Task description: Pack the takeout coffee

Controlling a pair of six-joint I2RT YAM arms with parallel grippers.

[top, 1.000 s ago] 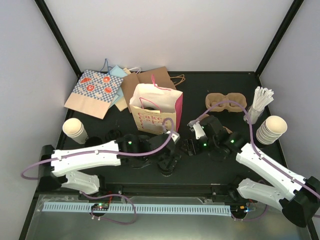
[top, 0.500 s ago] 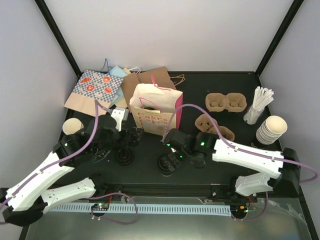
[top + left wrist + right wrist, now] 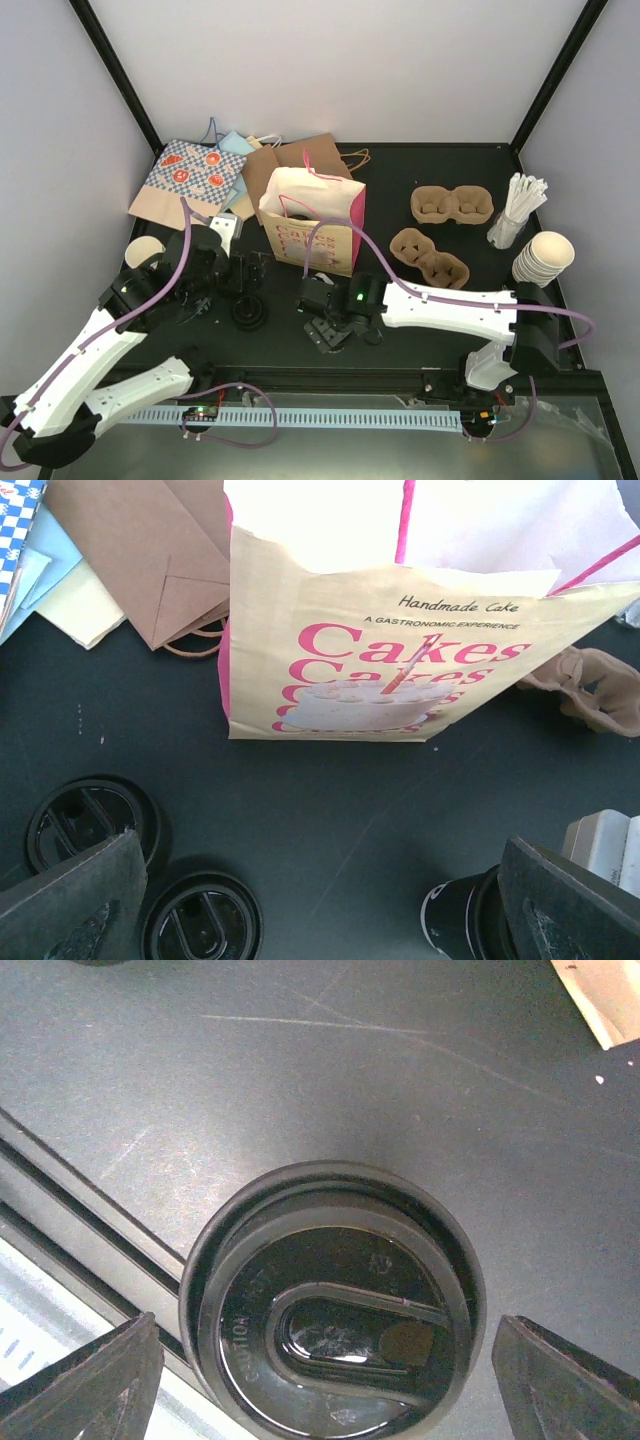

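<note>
While your right pincer (image 3: 325, 1380) hangs wide open and empty above the lidded coffee cup (image 3: 330, 1300) by the worktop's (image 3: 300, 1060) near edge, near of the cake bag (image 3: 312, 225), lower straight so both fingers (image 3: 85, 1385) clear the lid's rim before closing.

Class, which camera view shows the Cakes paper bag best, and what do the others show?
The left wrist view: the bag fills the upper frame, its print readable. The top view shows it small, standing open. The right wrist view shows at most a pale corner.
</note>
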